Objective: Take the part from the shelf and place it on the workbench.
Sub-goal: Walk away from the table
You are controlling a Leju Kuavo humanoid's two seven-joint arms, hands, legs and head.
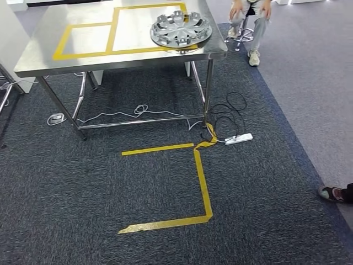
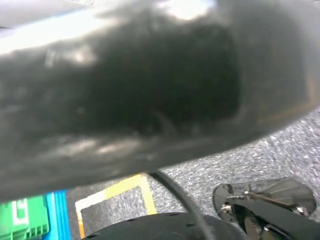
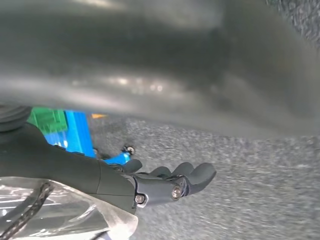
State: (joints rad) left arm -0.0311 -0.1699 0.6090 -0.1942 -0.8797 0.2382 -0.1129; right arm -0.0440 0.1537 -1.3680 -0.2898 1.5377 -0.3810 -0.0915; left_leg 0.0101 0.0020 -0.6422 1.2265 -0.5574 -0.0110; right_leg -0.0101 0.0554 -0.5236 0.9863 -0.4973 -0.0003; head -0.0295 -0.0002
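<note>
Where it lies on the workbench (image 1: pixel 83 61), the part (image 1: pixel 181 30) is round, silver, spoked.

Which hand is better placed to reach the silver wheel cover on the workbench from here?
Right, probably. The wheel cover lies at the right end of the workbench, and the right hand shows fingers stretched out, holding nothing.

You face the workbench (image 1: pixel 83 33), which stands ahead on the carpet (image 1: pixel 124 210). The part (image 1: pixel 180 30) lies on its right end, over the taped outline (image 1: pixel 111 33). A power strip (image 1: pixel 239 138) lies on the floor just right of the bench's near right leg. Behind the bench's right corner sits a person (image 1: pixel 250 16).
</note>
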